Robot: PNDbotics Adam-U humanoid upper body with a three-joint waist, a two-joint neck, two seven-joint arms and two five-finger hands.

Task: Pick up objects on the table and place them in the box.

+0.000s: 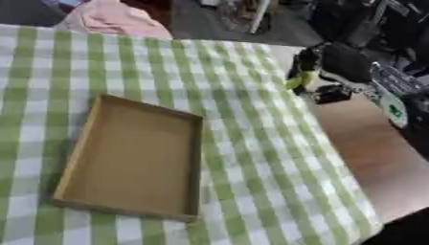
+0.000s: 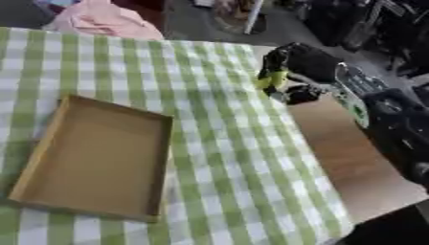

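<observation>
My right robot hand is curled around a yellow-green object at the counter's right edge, well apart from the empty box.

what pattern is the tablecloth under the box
Green and white checks on the tablecloth; the box on it is plain brown. It shows best in the left eye view.

Green-and-white checked cloth covers table before me, reaching almost to its right side. Bare brown tabletop strip runs along my right edge. Beyond far edge, dark floor. Pink fabric heap at far left (cannot tell what it lies on). Dark clutter at far right.
</observation>
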